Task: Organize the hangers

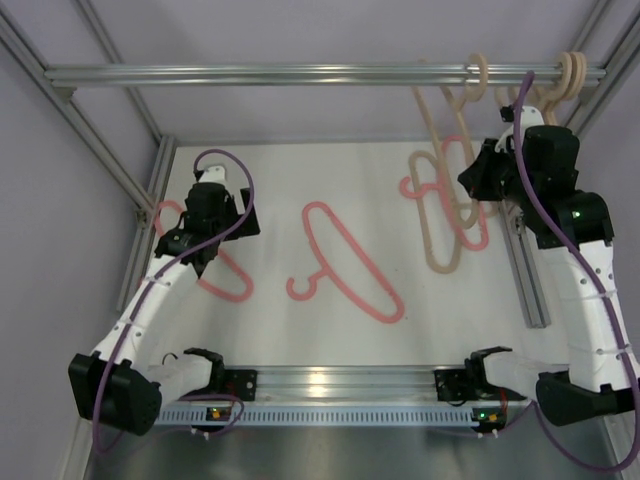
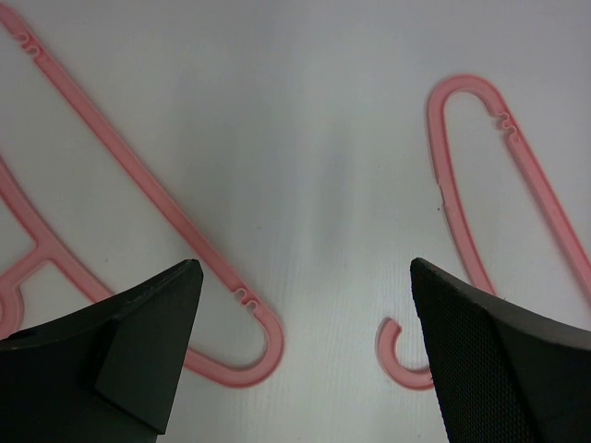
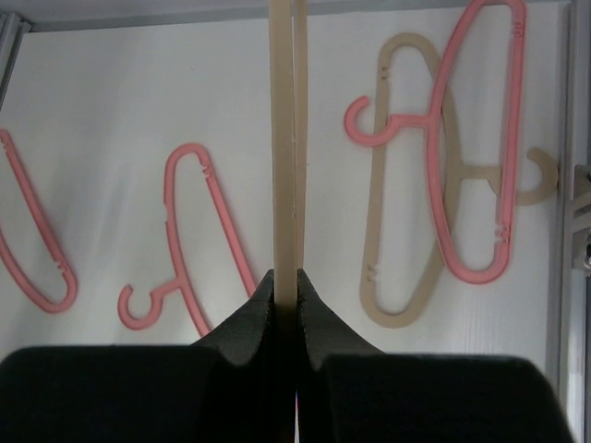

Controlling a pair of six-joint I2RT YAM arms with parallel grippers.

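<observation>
Three pink hangers lie flat on the white table: one at the left (image 1: 232, 286), one in the middle (image 1: 350, 262), and one at the right (image 1: 472, 222) crossed over a beige hanger (image 1: 432, 225). More beige hangers hook on the top rail (image 1: 300, 73) at its right end (image 1: 572, 72). My right gripper (image 3: 285, 293) is shut on the thin edge of a beige hanger (image 3: 284, 138), raised near the rail (image 1: 447, 112). My left gripper (image 2: 305, 351) is open above the table, between the left hanger's end loop (image 2: 263, 346) and the middle hanger's hook (image 2: 397, 355), holding nothing.
Aluminium frame posts stand at both back corners, with a slanted strut on the left (image 1: 90, 140). A metal rail (image 1: 525, 270) runs along the table's right side beneath the right arm. The front bar (image 1: 340, 380) carries both arm bases.
</observation>
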